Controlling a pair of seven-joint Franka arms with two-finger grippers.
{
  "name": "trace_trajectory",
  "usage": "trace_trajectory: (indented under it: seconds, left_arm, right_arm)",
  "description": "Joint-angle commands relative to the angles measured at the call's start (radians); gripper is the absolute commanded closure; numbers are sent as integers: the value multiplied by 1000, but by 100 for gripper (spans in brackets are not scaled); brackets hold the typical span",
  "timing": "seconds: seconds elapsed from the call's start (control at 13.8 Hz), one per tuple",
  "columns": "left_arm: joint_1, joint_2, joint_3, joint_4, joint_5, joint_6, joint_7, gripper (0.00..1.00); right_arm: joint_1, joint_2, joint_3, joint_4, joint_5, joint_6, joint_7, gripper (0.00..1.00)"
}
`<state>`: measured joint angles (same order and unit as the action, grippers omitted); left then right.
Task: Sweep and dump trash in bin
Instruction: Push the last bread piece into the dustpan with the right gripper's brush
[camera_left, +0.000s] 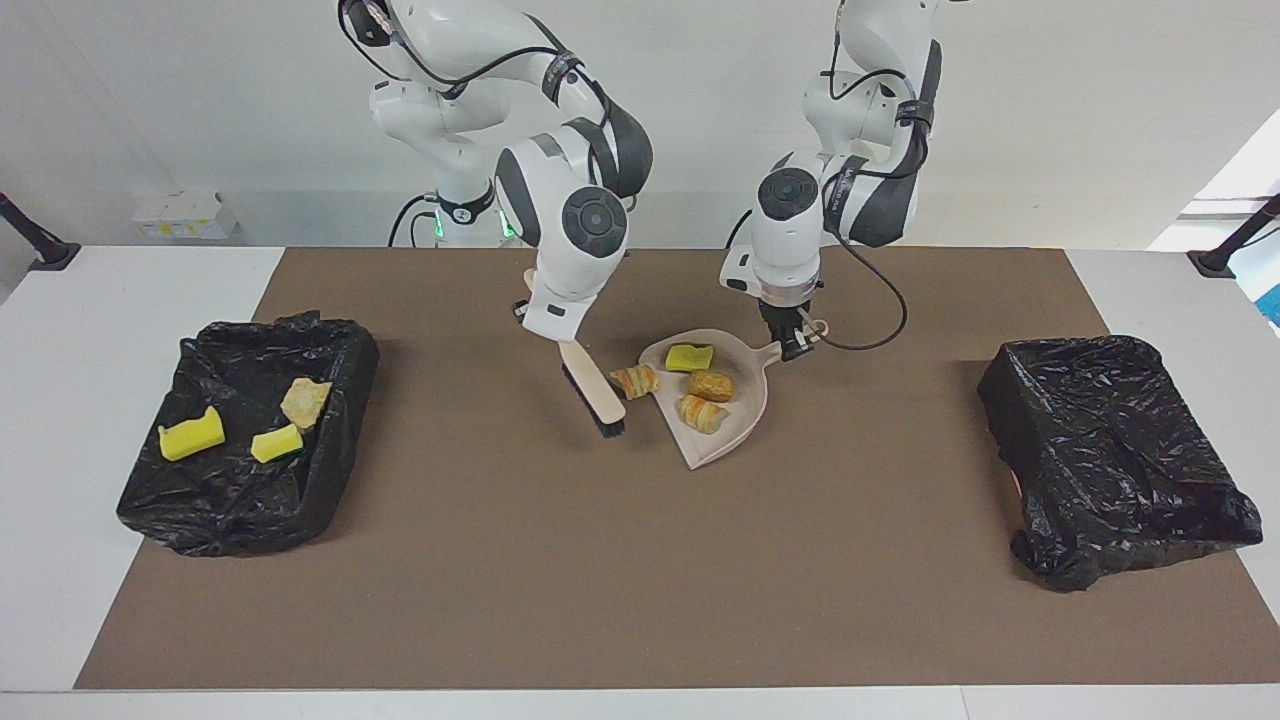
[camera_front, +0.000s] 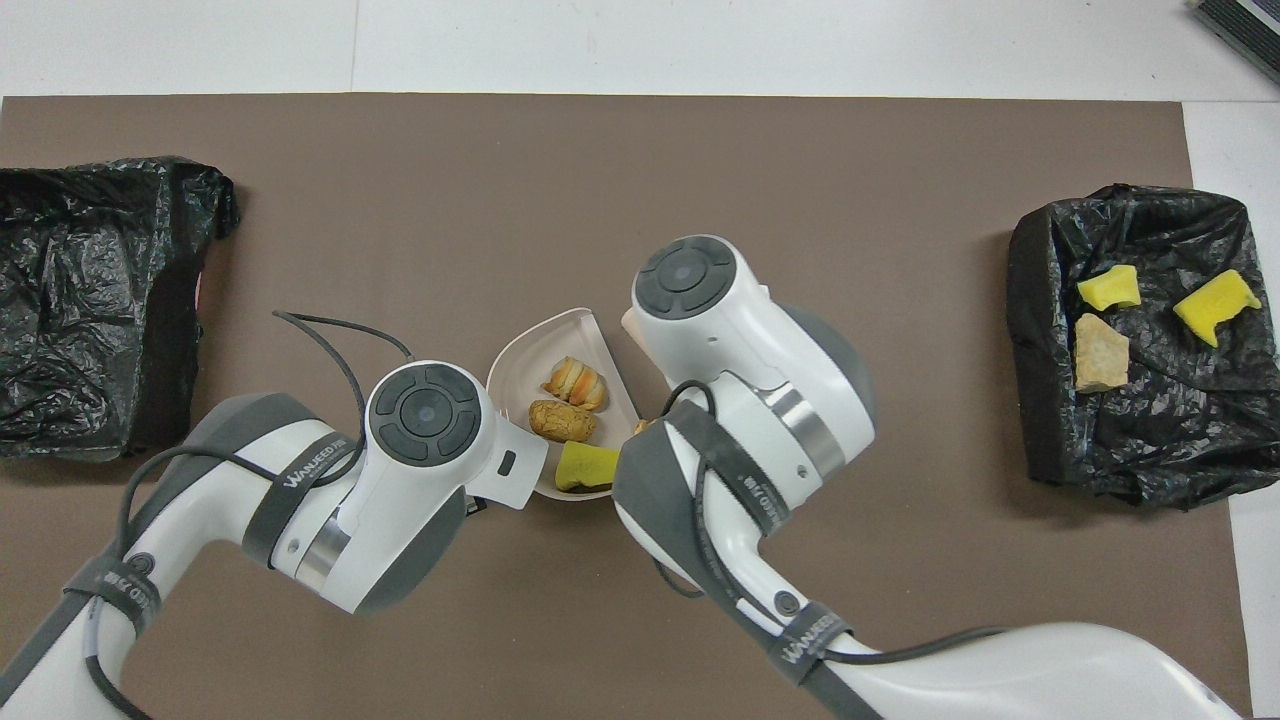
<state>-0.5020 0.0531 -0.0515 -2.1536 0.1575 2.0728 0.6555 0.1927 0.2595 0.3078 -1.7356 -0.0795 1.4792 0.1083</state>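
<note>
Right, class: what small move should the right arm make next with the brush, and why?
Probably one short sweep: the right gripper pushes the brush against the bread piece lying at the open lip of the dustpan, toward the left arm's end. Three scraps are already inside, and the left gripper holds the dustpan by its handle.

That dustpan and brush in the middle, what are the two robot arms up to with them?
They are sweeping scraps. The left gripper holds the beige dustpan by its handle, with three scraps in it: a yellow sponge chunk and two bread-like pieces. The right gripper holds the brush, bristles down beside the pan's mouth. One more bread-like scrap lies at the pan's edge. Three scraps already sit in the black-lined bin at the right arm's end.
</note>
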Motion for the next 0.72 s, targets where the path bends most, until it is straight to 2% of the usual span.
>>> trace_trajectory:
  seconds: [0.0, 0.07, 0.14, 0.29, 0.43, 0.65]
  left_arm:
    - [8, -15, -4, -23, 4, 18, 29, 100]
    - [-4, -21, -2, -29, 4, 9, 23, 100]
    - [-6, -21, -2, -28, 11, 6, 23, 100]
    - [-10, -22, -2, -31, 11, 6, 21, 100]
    - [-9, -22, -4, -31, 11, 9, 23, 100]
    - [-1, -21, -4, -31, 13, 20, 32, 100]
  right_arm:
    - [-25, -156, 10, -302, 97, 213, 63, 100]
    - [-22, -189, 8, -373, 146, 304, 74, 100]
    - [-12, -198, 8, -401, 182, 343, 103, 100]
    - [43, -178, 10, -400, 194, 372, 187, 100]
    - [100, -148, 10, -398, 262, 465, 261, 100]
    - [145, -135, 10, -391, 377, 535, 304, 100]
